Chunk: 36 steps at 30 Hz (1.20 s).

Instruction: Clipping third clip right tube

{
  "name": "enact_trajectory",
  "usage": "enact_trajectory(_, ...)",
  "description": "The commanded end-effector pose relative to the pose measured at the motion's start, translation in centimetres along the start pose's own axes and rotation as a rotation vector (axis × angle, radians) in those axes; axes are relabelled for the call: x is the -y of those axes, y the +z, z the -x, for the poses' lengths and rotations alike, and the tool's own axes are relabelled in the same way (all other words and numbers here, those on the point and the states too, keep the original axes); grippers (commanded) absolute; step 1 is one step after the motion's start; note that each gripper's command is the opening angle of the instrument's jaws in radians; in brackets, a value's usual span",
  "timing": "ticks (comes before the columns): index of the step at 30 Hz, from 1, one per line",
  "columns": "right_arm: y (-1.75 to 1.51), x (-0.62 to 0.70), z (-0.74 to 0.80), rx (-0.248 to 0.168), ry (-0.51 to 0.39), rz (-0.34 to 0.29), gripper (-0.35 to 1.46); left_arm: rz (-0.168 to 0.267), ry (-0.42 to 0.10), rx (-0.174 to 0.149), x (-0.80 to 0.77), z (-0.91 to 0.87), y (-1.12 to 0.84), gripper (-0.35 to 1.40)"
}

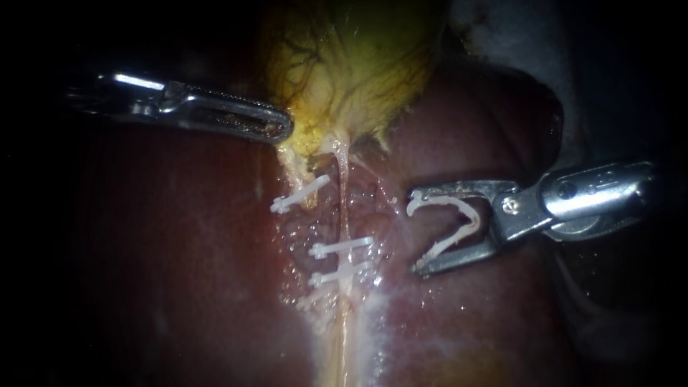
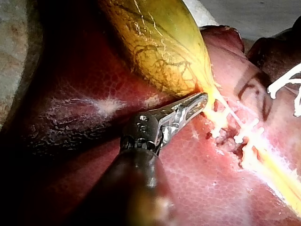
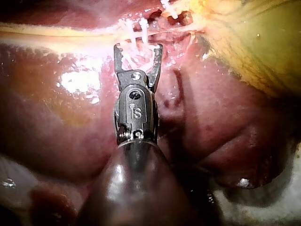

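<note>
On my right instrument [image 1: 416,233] the spread claw pinches an open clip [image 1: 473,218], near the right tube [image 1: 344,215] and its 2 clips [image 1: 340,248]; my left instrument [image 1: 285,131], claw pressed together, touches the gallbladder [image 1: 351,64].

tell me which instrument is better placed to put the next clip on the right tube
Probably right. The right instrument holds a spread white clip in its end effector, facing the right tube beside its two clips. The left instrument is clamped on the gallbladder and carries none.
</note>
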Motion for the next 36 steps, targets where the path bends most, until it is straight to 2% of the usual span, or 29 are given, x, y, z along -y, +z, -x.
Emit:
enact_trajectory(1,0.00,0.00,0.00,0.000,0.000,0.000,0.61,0.000,0.000,0.000,0.02,0.01,-0.02,-0.35)
enact_trajectory(6,0.00,0.00,0.00,0.000,0.000,0.000,0.61,-0.014,-0.007,-0.005,0.10,0.12,-0.23,-0.35)
enact_trajectory(12,0.01,0.00,0.00,0.000,0.000,0.001,0.61,0.008,-0.021,0.004,0.19,0.34,-0.56,-0.35)
enact_trajectory(15,0.02,0.00,-0.01,0.000,0.001,0.001,0.61,0.012,-0.018,0.010,0.20,0.38,-0.62,-0.35)
enact_trajectory(19,0.08,-0.02,-0.04,0.000,0.003,-0.001,0.60,0.012,-0.017,0.010,0.20,0.37,-0.62,-0.35)
enact_trajectory(21,0.14,-0.06,-0.06,-0.005,0.039,-0.033,0.60,0.013,-0.017,0.010,0.20,0.37,-0.62,-0.35)
enact_trajectory(25,0.27,-0.17,-0.09,-0.013,0.153,-0.174,0.55,0.013,-0.017,0.010,0.20,0.37,-0.62,-0.35)
enact_trajectory(27,0.34,-0.24,-0.09,-0.028,0.215,-0.209,0.54,0.013,-0.017,0.011,0.20,0.38,-0.62,-0.35)
enact_trajectory(31,0.49,-0.38,-0.07,-0.079,0.316,-0.235,0.53,0.013,-0.017,0.011,0.20,0.38,-0.62,-0.35)
enact_trajectory(36,0.71,-0.59,-0.01,-0.099,0.406,-0.240,0.53,0.013,-0.017,0.011,0.21,0.38,-0.62,-0.35)
